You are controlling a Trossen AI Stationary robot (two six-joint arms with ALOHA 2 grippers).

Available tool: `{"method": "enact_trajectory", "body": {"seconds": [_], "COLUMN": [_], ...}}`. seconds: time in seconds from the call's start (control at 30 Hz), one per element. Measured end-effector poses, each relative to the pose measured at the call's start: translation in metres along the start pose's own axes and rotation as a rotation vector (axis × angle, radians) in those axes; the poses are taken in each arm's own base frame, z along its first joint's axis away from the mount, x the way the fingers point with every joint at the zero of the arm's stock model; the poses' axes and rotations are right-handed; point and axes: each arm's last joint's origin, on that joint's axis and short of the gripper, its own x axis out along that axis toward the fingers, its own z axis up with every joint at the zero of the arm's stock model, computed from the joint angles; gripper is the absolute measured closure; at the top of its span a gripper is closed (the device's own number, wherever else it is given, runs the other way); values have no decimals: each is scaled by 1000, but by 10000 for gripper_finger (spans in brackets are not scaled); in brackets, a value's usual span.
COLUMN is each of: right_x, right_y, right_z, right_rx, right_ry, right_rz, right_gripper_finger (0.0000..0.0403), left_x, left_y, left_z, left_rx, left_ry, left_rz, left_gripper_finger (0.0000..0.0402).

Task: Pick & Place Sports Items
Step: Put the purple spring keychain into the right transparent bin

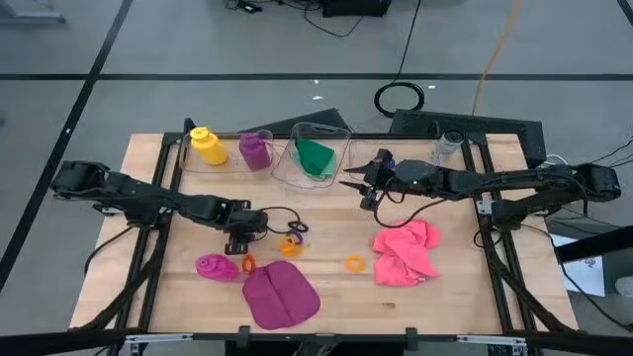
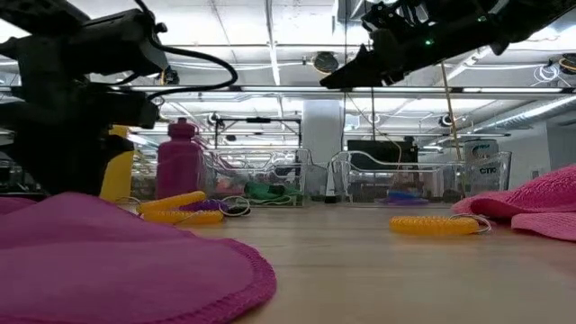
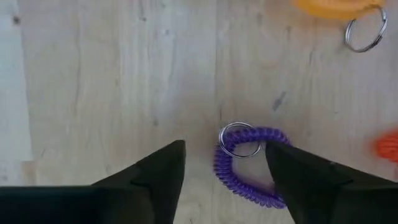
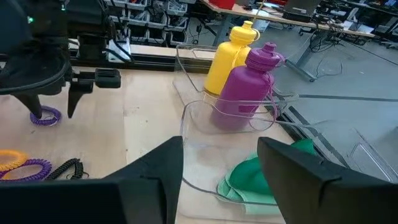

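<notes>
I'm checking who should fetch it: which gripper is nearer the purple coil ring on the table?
Left. The left gripper hangs right over the purple coil ring, fingers open around it. The right gripper is off by the bin with the green cloth.

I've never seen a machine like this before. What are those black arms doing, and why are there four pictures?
It is a robot with two dark arms at a wooden table. One picture looks down from above, one looks level across the tabletop, and two come from small cameras on the arms' wrists.

Each arm ends in a two-finger end effector. The left end effector is open, low over a purple coil ring, holding nothing. The right end effector is open and empty too, above a clear bin with a green cloth inside.

A yellow bottle and a purple bottle stand in another bin. On the table lie a pink cloth, a magenta cloth, a magenta bottle and an orange ring.
</notes>
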Motion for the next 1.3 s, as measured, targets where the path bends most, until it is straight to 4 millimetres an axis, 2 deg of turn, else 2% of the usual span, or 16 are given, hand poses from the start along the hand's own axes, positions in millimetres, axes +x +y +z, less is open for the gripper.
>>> {"method": "enact_trajectory", "body": {"seconds": [0.17,0.47,0.63,0.93,1.13,1.3], "right_x": [0,0,0,0,0,0], "right_y": [0,0,0,0,0,-1], "right_z": [0,0,0,0,1,3], "right_rx": [0,0,0,0,1,7], "right_ry": [0,0,0,0,-8,-35], "right_rz": [0,0,0,0,-2,-6], "right_gripper_finger": [259,259,259,259,259,259], "left_x": [8,23,23,22,11,-9], "left_y": [-4,-7,-7,3,9,13], "left_z": [-1,-2,-3,-1,10,29], "left_rx": [23,43,50,132,187,255], "left_ry": [31,105,118,137,168,176], "left_rz": [25,31,19,-65,-57,84], "left_gripper_finger": [197,202,249,396,395,395]}}
